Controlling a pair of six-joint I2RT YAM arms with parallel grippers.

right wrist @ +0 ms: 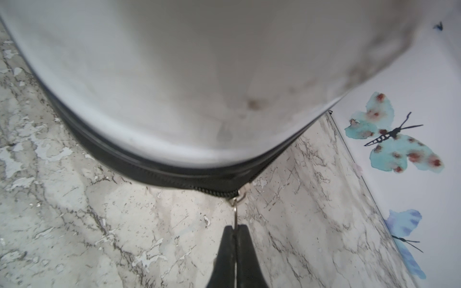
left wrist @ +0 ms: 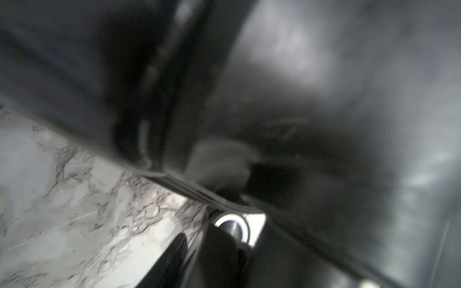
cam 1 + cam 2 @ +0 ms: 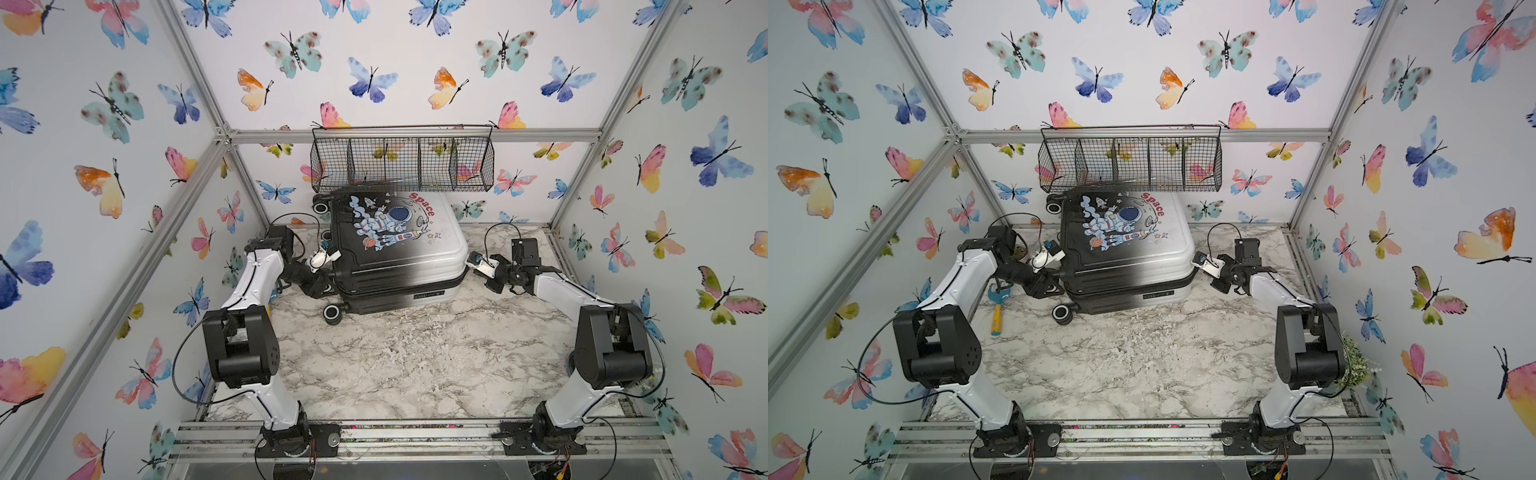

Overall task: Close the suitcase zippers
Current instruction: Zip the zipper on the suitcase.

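suitcase [image 3: 399, 249]: hard shell, slick, probably light, may skate on table [image 3: 415, 365]. right end effector [image 1: 235, 228] pinches thin zipper pull [image 1: 235, 215] (the sensible handle). left end effector [image 3: 326, 284] blurred; partly open.

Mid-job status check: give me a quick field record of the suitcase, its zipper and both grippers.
suitcase: lying flat on the marble table, astronaut side up
zipper pull: at the silver-white end, sticking straight out from the rim
right gripper: shut on the zipper pull
left gripper: at the black, wheeled end; jaws partly open, wrist view blurred
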